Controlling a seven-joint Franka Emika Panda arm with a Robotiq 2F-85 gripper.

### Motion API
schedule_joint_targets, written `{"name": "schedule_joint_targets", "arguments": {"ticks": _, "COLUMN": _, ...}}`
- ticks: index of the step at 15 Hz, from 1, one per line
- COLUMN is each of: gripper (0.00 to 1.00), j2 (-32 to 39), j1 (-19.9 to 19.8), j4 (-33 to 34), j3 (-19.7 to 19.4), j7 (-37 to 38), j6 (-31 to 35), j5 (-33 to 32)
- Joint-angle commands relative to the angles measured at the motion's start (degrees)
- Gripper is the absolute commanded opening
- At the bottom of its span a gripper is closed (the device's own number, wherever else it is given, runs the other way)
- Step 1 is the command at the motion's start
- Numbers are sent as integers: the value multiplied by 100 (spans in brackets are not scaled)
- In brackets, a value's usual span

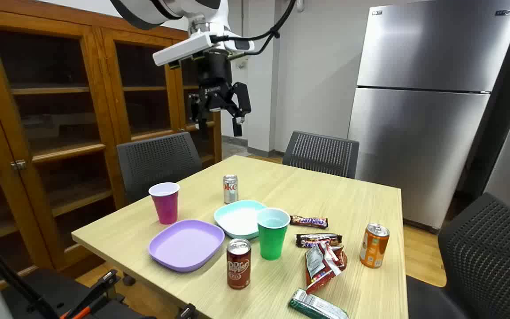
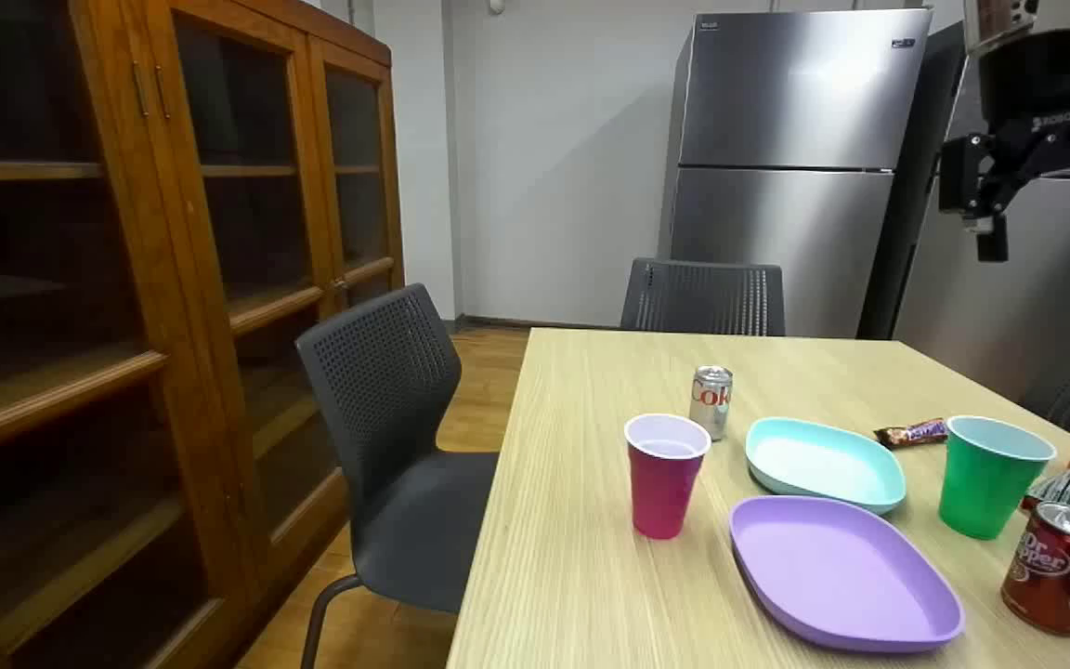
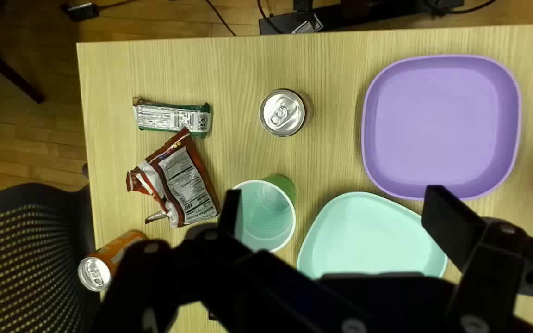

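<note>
Worktop [image 1: 339, 195]: pale, fine-grained wood finish, straight edges, its sides named here as in an exterior view.
Green-wrapped bar [image 1: 318, 305]: flat strip of crinkled foil, close to the near end of the right edge.
Dr Pepper can [image 1: 238, 266]: smooth maroon cylinder, upright, beside the near edge.
Red-brown pouch [image 1: 323, 266]: crumpled glossy film, beyond the bar, one corner reaching it.
Purple plate [image 1: 186, 245]: shallow rounded square with a raised rim, by the near edge toward the left corner.
Orange can [image 1: 374, 246]: upright metal cylinder, close to the right edge.
Green cup [image 1: 272, 239]: tapering, pale inside, upright, farther from the near edge than the Dr Pepper can.
Dark-wrapped bars [image 1: 319, 240]: two shiny strips, lying apart between the green cup and the right edge.
Turquoise plate [image 1: 237, 218]: shallow, round-cornered, just beyond the purple plate, toward the worktop's middle.
Magenta cup [image 1: 166, 208]: tapering, pale-lined, upright along the left edge.
Coke can [image 1: 230, 189]: slim silver cylinder, upright, nearer the far corner.
Claw [image 1: 219, 126]: black, angular, fingers spread wide, holding nothing, high above the worktop; the wrist view shows turquoise plate and part of the green cup between its fingertips.
Refrigerator [image 1: 419, 128]: brushed steel, beyond the far edge.
</note>
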Motion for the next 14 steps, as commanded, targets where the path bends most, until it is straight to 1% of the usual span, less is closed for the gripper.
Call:
{"name": "schedule_joint_targets", "arguments": {"ticks": 1, "gripper": 100, "j2": 4, "j1": 77, "j4": 8, "j3": -71, "j7": 14, "j6": -13, "j5": -14}}
{"name": "schedule_joint_targets", "arguments": {"ticks": 4, "gripper": 100, "j2": 4, "j1": 77, "j4": 8, "j3": -71, "j7": 14, "j6": -13, "j5": -14}}
{"name": "schedule_joint_targets", "arguments": {"ticks": 6, "gripper": 100, "j2": -47, "j1": 54, "j4": -140, "j3": -72, "j7": 193, "j6": 141, "j5": -89}}
{"name": "schedule_joint_targets", "arguments": {"ticks": 7, "gripper": 100, "j2": -82, "j1": 55, "j4": -212, "j3": -103, "j7": 132, "j6": 175, "j5": -35}}
{"name": "schedule_joint_targets", "arguments": {"ticks": 8, "gripper": 100, "j2": -157, "j1": 29, "j4": -337, "j3": -132, "j7": 217, "j6": 335, "j5": -39}}
{"name": "schedule_joint_targets", "arguments": {"ticks": 12, "gripper": 100, "j2": -425, "j1": -30, "j4": -974, "j3": -307, "j7": 165, "j6": 1029, "j5": -40}}
{"name": "schedule_joint_targets", "arguments": {"ticks": 14, "gripper": 100, "j2": -451, "j1": -67, "j4": -1248, "j3": -401, "j7": 118, "j6": 1259, "j5": -8}}
